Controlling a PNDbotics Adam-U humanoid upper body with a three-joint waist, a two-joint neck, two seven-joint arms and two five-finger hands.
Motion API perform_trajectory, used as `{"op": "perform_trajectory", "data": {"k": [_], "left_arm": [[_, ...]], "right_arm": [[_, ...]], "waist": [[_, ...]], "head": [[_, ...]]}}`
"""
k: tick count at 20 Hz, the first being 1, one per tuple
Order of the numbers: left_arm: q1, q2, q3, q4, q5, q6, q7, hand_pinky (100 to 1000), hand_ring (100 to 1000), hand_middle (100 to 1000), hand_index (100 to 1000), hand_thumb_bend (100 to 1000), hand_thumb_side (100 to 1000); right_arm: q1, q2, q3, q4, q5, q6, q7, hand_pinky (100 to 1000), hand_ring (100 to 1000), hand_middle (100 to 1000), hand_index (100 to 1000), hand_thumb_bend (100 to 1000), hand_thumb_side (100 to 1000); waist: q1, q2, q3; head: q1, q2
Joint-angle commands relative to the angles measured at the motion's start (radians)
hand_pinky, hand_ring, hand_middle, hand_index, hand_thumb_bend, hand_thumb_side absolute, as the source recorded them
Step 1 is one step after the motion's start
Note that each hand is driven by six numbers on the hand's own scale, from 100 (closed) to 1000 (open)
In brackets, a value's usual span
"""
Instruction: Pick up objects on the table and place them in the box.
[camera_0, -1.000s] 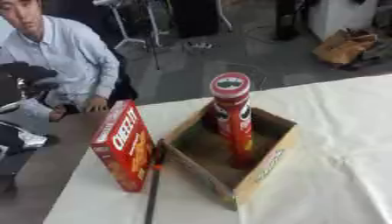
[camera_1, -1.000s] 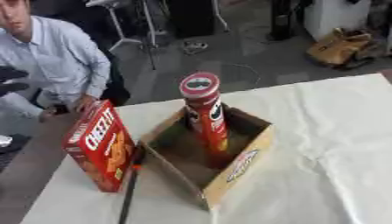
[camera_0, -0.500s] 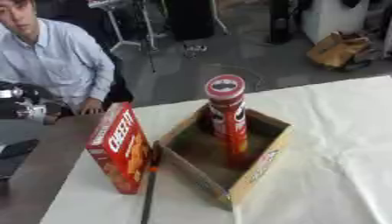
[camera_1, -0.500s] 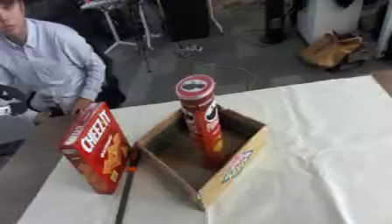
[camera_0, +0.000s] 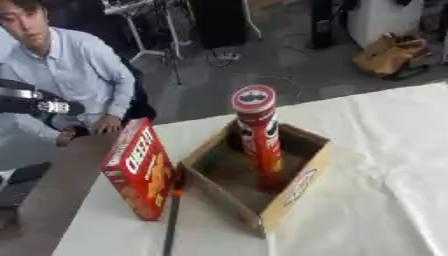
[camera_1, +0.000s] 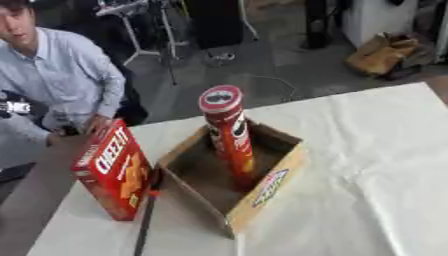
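1 can (camera_0: 258, 135) stands in the box (camera_0: 297, 187) at center; our left arm (camera_0: 35, 102) is still at the left edge, its hand in view, leaving the cracker box (camera_0: 136, 167).

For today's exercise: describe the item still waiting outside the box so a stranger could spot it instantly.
Start at the white-covered table, then find the open cardboard box near its left end. Just left of the box stands a flat red cracker box with white lettering. Unlike the tall red chip can standing upright inside the box, it is rectangular and outside.
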Motion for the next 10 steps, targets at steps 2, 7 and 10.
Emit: {"op": "perform_trajectory", "data": {"k": [2,7,10], "left_arm": [[-0.073,-0.013,-0.021,0.091,-0.063,-0.040,-0.004,1000,1000,1000,1000,496,1000],[-0.115,-0.053,-0.020,0.182,-0.118,-0.091,-0.004,1000,1000,1000,1000,524,1000],[-0.137,-0.080,-0.024,0.232,-0.146,-0.111,-0.004,1000,1000,1000,1000,524,1000]], "right_arm": [[-0.009,-0.015,-0.001,-0.011,-0.007,0.015,0.002,889,895,642,638,100,1000],[-0.010,-0.013,-0.004,-0.011,-0.008,0.021,-0.001,889,894,638,638,100,1000],[-0.009,-0.010,-0.005,-0.011,-0.007,0.026,-0.002,888,894,636,637,100,1000]], "waist": [[-0.008,-0.022,0.004],[-0.008,-0.026,0.003],[-0.008,-0.027,0.003]], "head": [[0.009,0.012],[0.012,0.010],[0.013,0.010]]}}
